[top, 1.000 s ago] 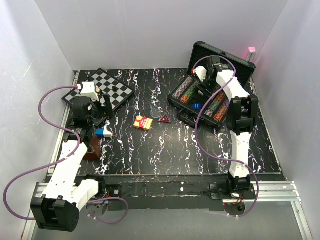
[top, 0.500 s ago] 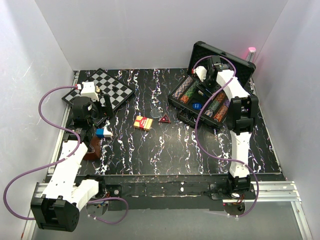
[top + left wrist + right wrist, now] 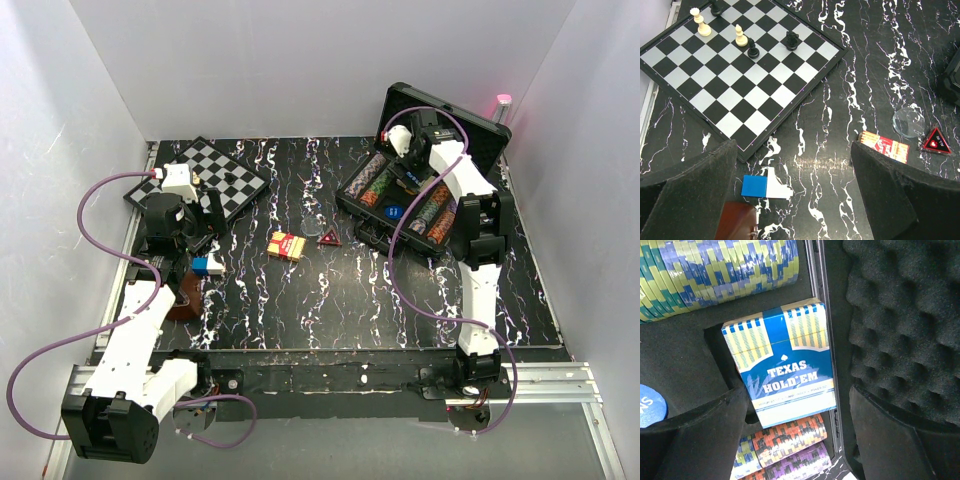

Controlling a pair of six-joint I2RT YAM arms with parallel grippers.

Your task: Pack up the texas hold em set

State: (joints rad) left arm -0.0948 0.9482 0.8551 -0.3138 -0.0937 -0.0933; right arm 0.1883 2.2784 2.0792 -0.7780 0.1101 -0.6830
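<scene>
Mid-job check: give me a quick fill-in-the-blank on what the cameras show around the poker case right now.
The blue card box in the case reads TEXAS ____.
The red card box lies on the ____, outside the case.
The right hand above the blue card box is ____.
The chessboard sits near the ____ arm.
Missing words: HOLD'EM; table; open; left.

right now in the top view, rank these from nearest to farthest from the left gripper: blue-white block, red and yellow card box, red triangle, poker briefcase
1. blue-white block, close by the left gripper, on the left side of the table.
2. red and yellow card box, in the middle of the table.
3. red triangle, just right of that box.
4. briefcase, open, at the far right.
</scene>
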